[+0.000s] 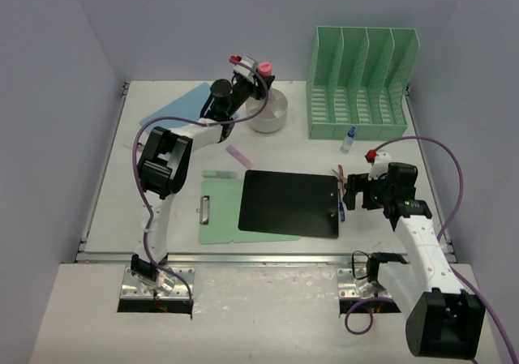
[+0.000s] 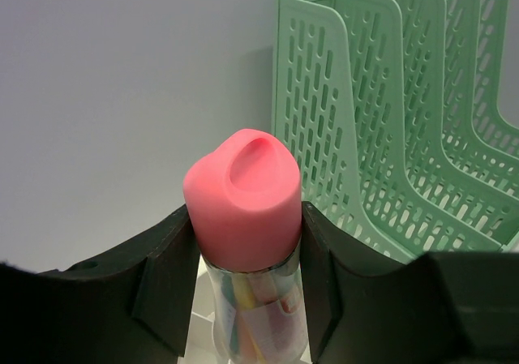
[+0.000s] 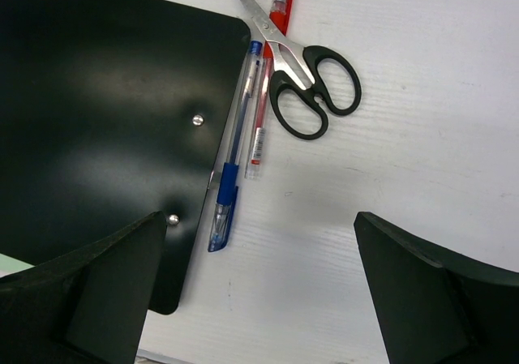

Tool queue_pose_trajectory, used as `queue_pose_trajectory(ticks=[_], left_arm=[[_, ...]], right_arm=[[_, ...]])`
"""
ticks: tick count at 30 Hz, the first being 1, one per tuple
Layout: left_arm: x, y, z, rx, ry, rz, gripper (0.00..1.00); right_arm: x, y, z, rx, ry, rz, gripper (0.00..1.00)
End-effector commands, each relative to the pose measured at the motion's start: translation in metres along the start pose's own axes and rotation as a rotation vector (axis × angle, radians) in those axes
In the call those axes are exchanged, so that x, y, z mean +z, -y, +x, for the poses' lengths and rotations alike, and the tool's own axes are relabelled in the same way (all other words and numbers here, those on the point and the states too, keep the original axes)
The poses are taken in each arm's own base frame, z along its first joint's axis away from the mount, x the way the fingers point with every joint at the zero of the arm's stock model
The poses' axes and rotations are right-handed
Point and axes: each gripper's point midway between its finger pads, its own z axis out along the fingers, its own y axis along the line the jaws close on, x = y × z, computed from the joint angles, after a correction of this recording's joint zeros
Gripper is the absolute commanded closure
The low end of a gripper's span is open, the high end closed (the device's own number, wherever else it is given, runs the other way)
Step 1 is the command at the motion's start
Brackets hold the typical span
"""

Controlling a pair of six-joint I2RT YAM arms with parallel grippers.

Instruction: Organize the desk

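A clear tube with a pink cap (image 2: 243, 202) stands between the black fingers of my left gripper (image 2: 245, 259), which is shut on it. In the top view that gripper (image 1: 261, 70) holds the tube (image 1: 264, 67) up at the back of the off-white desk (image 1: 122, 194), just above a white round container (image 1: 269, 117). My right gripper (image 3: 259, 291) hangs open over bare desk (image 3: 422, 137), with nothing between its fingers. Just beyond it lie a blue pen (image 3: 231, 161), a red pen (image 3: 263, 96) and black-handled scissors (image 3: 304, 80), beside the right edge of a black clipboard (image 3: 97, 113).
A mint-green slotted file rack (image 1: 361, 84) stands at the back right, with a small blue-capped bottle (image 1: 349, 139) in front of it. The black clipboard (image 1: 290, 204) overlaps a green clipboard (image 1: 219, 214). A blue sheet (image 1: 178, 104) and a pink stick (image 1: 239, 156) lie at the back left.
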Motion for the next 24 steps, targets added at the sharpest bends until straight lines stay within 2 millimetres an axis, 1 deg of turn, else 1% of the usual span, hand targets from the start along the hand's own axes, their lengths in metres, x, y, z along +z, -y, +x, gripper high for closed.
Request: queue_pose_trajectory(ticks=[1,7,9,10,16,17,18,21,24], left_arm=[[0.014,0.002,-0.041,0.068,0.138,0.010,1.00],[0.020,0.004,-0.028,0.074,0.127,0.011,1.00],[0.021,0.004,-0.027,0.080,0.127,0.009,1.00],[0.022,0.003,-0.023,0.079,0.123,0.008,1.00],[0.024,0.008,-0.012,0.073,0.114,0.012,1.00],[0.024,0.009,-0.010,0.073,0.110,0.013,0.98],[0.024,0.010,-0.009,0.072,0.112,0.015,0.93],[0.022,0.012,-0.006,0.071,0.112,0.016,0.92],[0.021,0.010,-0.003,0.069,0.112,-0.002,0.91]], right_arm=[[0.001,0.004,-0.011,0.004,0.042,0.022,0.01],[0.001,0.006,-0.011,0.007,0.042,0.027,0.01],[0.001,0.005,-0.012,0.006,0.045,0.026,0.01],[0.001,0.006,-0.012,0.007,0.043,0.027,0.01],[0.001,0.006,-0.011,0.006,0.041,0.030,0.01],[0.001,0.006,-0.010,0.008,0.040,0.030,0.01],[0.001,0.006,-0.011,0.006,0.041,0.030,0.01],[0.001,0.007,-0.011,0.006,0.040,0.031,0.01],[0.001,0.007,-0.010,0.007,0.041,0.033,0.01]])
